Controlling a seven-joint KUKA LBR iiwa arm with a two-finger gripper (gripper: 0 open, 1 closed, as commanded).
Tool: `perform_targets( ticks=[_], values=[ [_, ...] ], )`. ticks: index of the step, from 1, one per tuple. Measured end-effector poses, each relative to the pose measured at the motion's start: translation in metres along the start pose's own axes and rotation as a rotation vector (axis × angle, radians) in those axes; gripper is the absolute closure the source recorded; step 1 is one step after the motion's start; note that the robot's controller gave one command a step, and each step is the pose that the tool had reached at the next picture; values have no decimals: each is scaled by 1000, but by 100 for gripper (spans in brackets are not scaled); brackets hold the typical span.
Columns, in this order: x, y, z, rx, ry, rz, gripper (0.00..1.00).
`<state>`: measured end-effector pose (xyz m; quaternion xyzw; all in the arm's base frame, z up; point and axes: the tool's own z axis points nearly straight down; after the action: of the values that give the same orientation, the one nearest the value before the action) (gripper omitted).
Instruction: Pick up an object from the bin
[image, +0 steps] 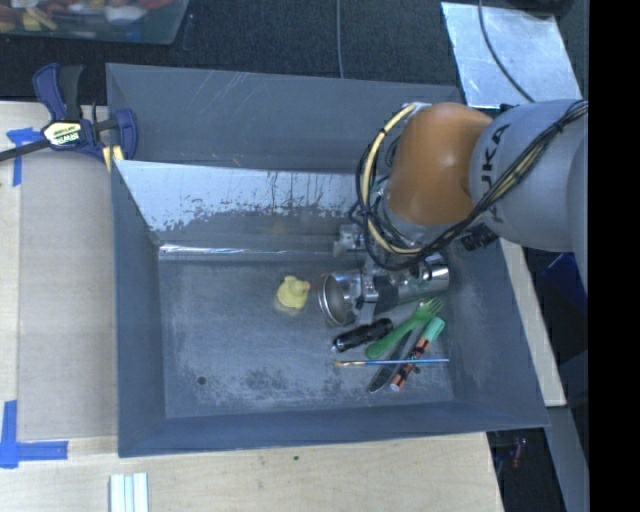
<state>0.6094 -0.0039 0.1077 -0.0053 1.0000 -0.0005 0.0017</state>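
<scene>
- Currently: the gripper (378, 285) hangs low over the right-centre of the grey bin (138, 330), under the arm's orange cover (432, 165). The arm comes in from the right.
- Gripper state: cannot tell. The wrist and its cables mask the tool's end, and nothing can be seen held in it.
- Nearest things: a small heap just beside the gripper, on the side towards the bin's near wall.
  - black pen (362, 335), the closest piece, on the heap's left edge
  - green plastic fork (405, 330), touching the pen on its right, tines pointing up-right
  - thin rod (392, 362), lying nearly level below both
  - small dark piece with red marks (402, 377), at the heap's bottom
- A round silver metal piece (340, 296) sits right at the gripper's left. Whether it is loose or part of the tool cannot be told.
- A yellow lump (292, 293) lies alone on bare floor, further left, apart from the heap.
- Key relation: pen and fork share one long axis, slanting from lower-left up to upper-right, and both lie below the gripper in the camera view.
- Judgement: a grasp on the pen calls for a short shift towards the near wall, closing across that slant. The fork pressed against it could come up too.
</scene>
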Motion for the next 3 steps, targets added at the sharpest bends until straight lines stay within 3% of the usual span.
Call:
perform_targets(
  ticks=[1,2,3],
  values=[
    [2,0,-10,0,-5,-3,100],
    [2,0,-10,0,-5,-3,100],
    [-4,31,27,5,-25,-31,100]
  ],
)
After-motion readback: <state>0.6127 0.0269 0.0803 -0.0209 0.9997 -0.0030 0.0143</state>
